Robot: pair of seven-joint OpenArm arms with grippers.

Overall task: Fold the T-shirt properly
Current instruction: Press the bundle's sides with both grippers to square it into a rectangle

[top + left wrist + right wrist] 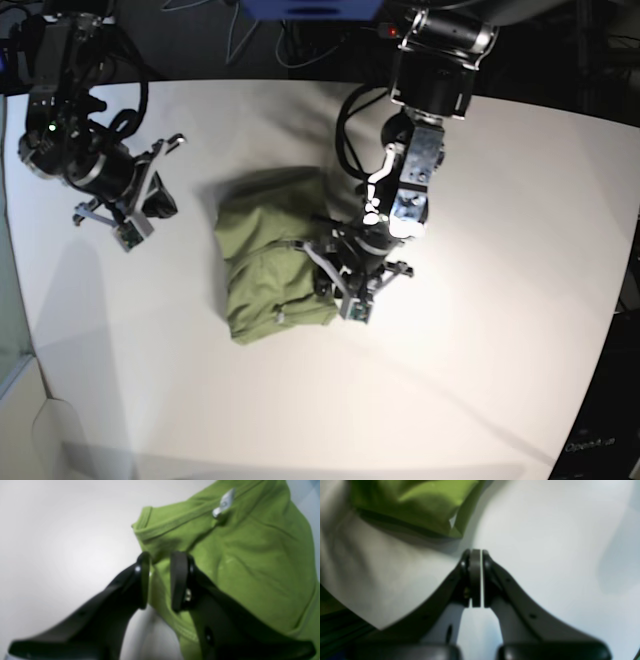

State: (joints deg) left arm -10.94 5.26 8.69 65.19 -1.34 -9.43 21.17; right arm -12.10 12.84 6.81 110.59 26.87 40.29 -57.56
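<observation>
The T-shirt (265,270) is a green folded bundle in the middle of the white table (480,380). In the left wrist view its collar and small white tag (223,502) face up on the T-shirt (250,567). My left gripper (161,557) stands at the bundle's right edge, its jaws a finger-width apart over the edge of the cloth. In the base view this left gripper (345,290) sits at the bundle's lower right corner. My right gripper (477,577) is shut and empty above bare table, with a corner of the T-shirt (420,502) ahead of it. It hangs well apart, at the table's left (158,203).
The table's edge and dark floor show at the lower left of the right wrist view (335,630). Cables and dark equipment (280,20) lie beyond the table's far edge.
</observation>
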